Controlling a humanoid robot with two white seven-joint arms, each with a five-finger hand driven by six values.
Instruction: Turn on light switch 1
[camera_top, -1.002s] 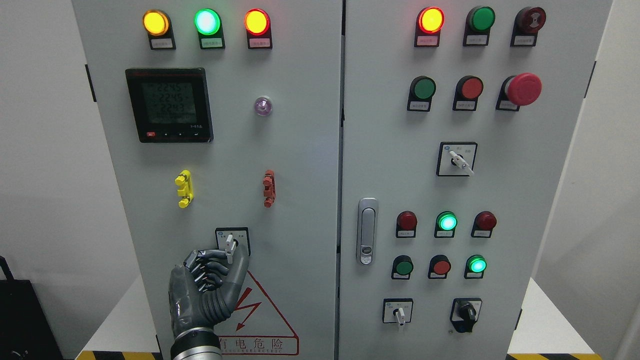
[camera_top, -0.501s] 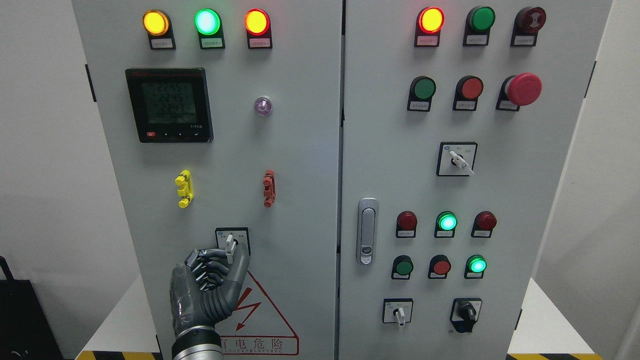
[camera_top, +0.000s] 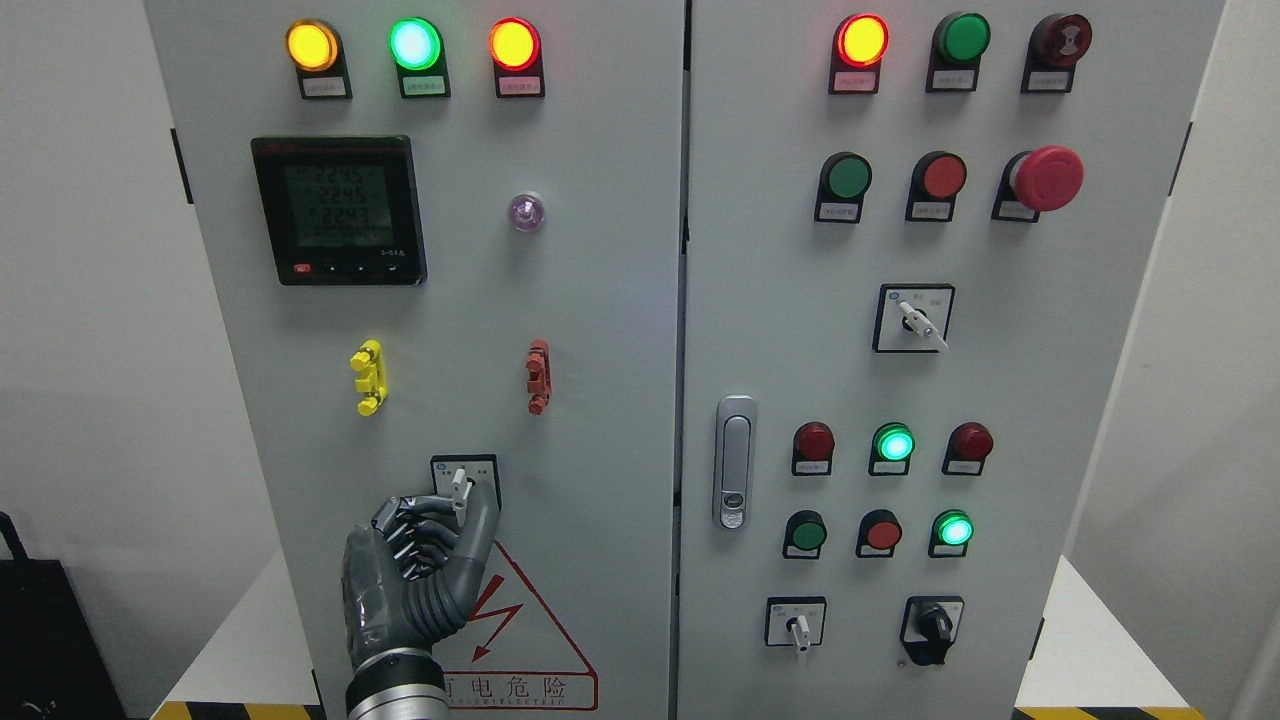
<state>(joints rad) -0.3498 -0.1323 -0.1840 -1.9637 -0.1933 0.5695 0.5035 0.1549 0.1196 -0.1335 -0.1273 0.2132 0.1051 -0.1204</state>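
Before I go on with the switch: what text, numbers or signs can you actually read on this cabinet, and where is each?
"有电危险": red-framed warning sign, with lightning bolt, beside left hand.
"2245", roughly, top row: meter display; lower rows blurred.
Small labels under the lamps and buttons: too small.
Selector switch plate: unreadable.

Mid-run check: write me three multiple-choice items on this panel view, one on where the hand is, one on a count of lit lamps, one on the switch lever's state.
1. Where is the left hand?
A. at the door latch
B. at the rotary switch low on the left door
C. at the meter

2. How many lamps glow across the left door's top row?
A. one
B. two
C. three

3. How does the switch's white lever stand?
A. roughly upright
B. flat to the right
C. hidden entirely

Answers:
1 B, its fingers are curled at the lever just above the warning triangle.
2 C, amber, green and red-rimmed all glow.
3 A, it points nearly straight up and down.
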